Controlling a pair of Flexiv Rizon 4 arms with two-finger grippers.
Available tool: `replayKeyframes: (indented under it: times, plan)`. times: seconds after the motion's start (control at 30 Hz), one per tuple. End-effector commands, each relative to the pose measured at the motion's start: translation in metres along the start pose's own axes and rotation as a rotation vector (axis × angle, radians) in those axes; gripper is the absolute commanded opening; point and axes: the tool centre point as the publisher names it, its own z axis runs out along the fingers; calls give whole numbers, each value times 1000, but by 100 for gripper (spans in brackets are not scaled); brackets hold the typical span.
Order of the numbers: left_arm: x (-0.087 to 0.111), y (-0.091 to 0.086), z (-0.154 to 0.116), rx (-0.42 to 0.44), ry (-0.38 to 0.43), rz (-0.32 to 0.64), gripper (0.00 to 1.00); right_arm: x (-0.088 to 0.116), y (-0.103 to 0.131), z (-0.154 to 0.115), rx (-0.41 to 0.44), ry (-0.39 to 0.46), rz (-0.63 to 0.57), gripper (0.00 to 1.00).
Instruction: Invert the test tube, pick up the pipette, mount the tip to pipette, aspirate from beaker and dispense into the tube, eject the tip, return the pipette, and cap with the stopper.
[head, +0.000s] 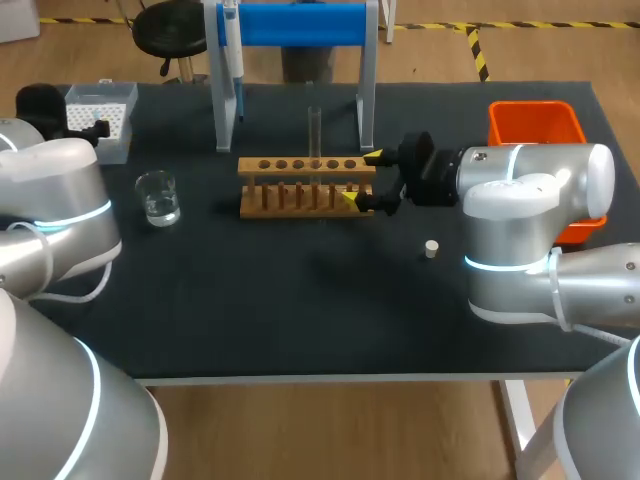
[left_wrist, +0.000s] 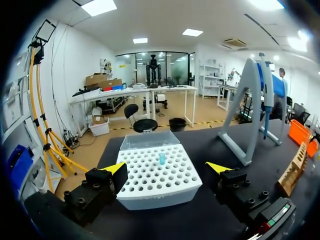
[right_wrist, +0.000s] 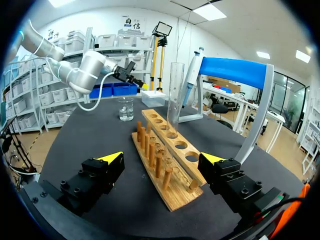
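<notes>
Table: flat, matte black top. Rack: wood, two rails, the upper with a row of round holes, the lower with upright pegs. Tube: clear, slim cylinder, upright in the third hole from the rack's right end. Right gripper: black blocks with yellow wedge tips, spread wide, one finger on each side of the rack's right end; I cannot tell whether either touches it. The tube stands ahead of it, well clear of both fingers. Left gripper: same build, spread, nothing between the fingers. Tip box: white perforated block with a clear rear lid, just ahead of the left gripper, holding one pale blue tip. Beaker: clear glass, squat, round, left of the rack. Pipette: white and blue, hanging on a stand with grey legs and a blue crossbar, behind the rack. Stopper: small pale plug, right of the rack. Bin: orange plastic, rectangular, at the right edge.
</notes>
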Motion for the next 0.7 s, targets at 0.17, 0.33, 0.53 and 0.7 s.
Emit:
replayKeyframes:
  times: [0.17,0.33,0.53,0.7]
  plan:
    - [-2,2,12,-3,-7,-9,100,0,0,0,0,-1,0,100]
    - [-2,1,17,-6,-4,-9,95,0,0,0,0,-1,0,100]
    - [-2,0,23,-7,0,-10,68,0,0,0,0,-1,0,100]
    - [-4,-2,28,-9,1,-11,66,0,0,0,0,-1,0,100]
